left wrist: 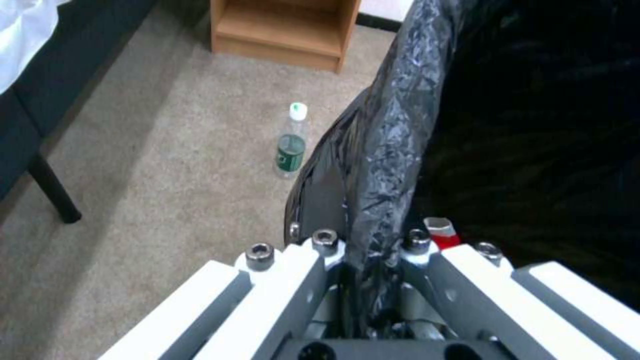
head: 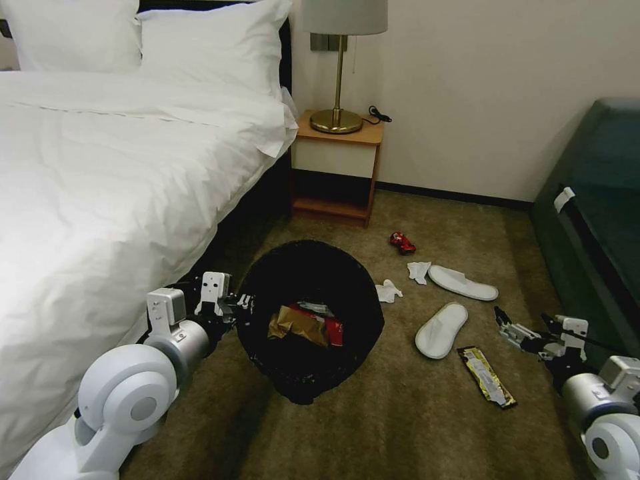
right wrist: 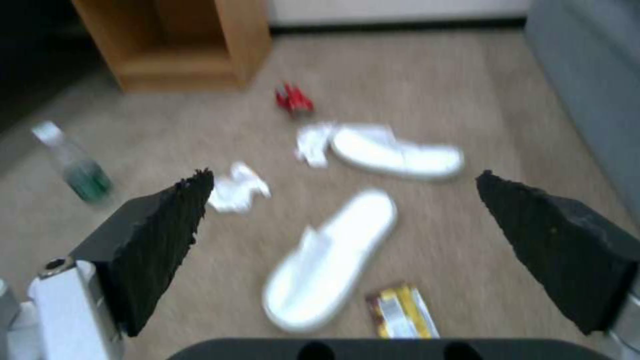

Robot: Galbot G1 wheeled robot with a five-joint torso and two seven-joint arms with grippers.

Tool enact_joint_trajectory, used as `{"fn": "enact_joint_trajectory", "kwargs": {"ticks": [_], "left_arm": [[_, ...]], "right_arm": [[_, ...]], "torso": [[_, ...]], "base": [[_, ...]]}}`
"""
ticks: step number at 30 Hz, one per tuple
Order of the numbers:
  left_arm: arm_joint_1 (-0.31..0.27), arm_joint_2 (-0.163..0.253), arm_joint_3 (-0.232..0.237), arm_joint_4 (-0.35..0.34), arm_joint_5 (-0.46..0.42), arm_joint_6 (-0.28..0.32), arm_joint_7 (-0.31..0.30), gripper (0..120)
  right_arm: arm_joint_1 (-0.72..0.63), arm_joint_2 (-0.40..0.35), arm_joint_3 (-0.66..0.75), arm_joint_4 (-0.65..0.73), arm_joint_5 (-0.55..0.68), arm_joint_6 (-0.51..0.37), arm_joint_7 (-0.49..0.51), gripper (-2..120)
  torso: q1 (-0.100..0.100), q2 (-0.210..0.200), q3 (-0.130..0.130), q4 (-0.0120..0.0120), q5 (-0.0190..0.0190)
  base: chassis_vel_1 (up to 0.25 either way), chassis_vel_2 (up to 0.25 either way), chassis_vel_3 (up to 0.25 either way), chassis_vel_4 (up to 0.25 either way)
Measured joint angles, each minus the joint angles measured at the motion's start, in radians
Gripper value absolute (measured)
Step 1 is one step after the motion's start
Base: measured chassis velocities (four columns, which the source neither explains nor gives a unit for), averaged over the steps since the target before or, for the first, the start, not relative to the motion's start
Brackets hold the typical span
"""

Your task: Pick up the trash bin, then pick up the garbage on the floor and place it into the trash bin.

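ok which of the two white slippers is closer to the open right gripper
The slipper beside the yellow wrapper; the other slipper lies farther off, by a tissue.

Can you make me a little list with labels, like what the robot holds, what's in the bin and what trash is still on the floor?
left tool: shut on the trash bin rim
right tool: open, above the near slipper
in bin: brown paper bag, red packet
on floor: far slipper, two tissues, crushed red can, yellow-green wrapper, bottle
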Motion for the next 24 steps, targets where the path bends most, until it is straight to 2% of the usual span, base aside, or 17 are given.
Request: {"fn": "enact_joint_trajectory", "kwargs": {"ticks": [10,13,21,24], "left_arm": [[-0.003,0.016,-0.007,-0.008,-0.018,0.0,-0.007,1],[-0.003,0.016,-0.007,-0.008,-0.018,0.0,-0.007,1],[0.0,0.025,0.001,-0.012,-0.028,0.0,-0.01,1],[0.002,0.025,0.002,-0.015,-0.029,0.0,-0.011,1]], "right_arm": [[0.094,-0.048,-0.08,-0.312,-0.052,0.004,-0.105,100],[0.096,-0.048,-0.081,-0.32,-0.053,0.004,-0.106,100],[0.144,-0.051,-0.113,-0.543,-0.114,0.053,-0.127,100],[0.155,-0.045,-0.118,-0.57,-0.123,0.061,-0.125,100]], "torso": [[0.0,0.0,0.0,0.0,0.0001],[0.0,0.0,0.0,0.0,0.0001],[0.0,0.0,0.0,-0.0001,-0.0002],[0.0,0.0,0.0,0.0,-0.0001]], "base": [[0.0,0.0,0.0,0.0],[0.0,0.0,0.0,0.0],[0.0,0.0,0.0,0.0],[0.0,0.0,0.0,0.0]]}}
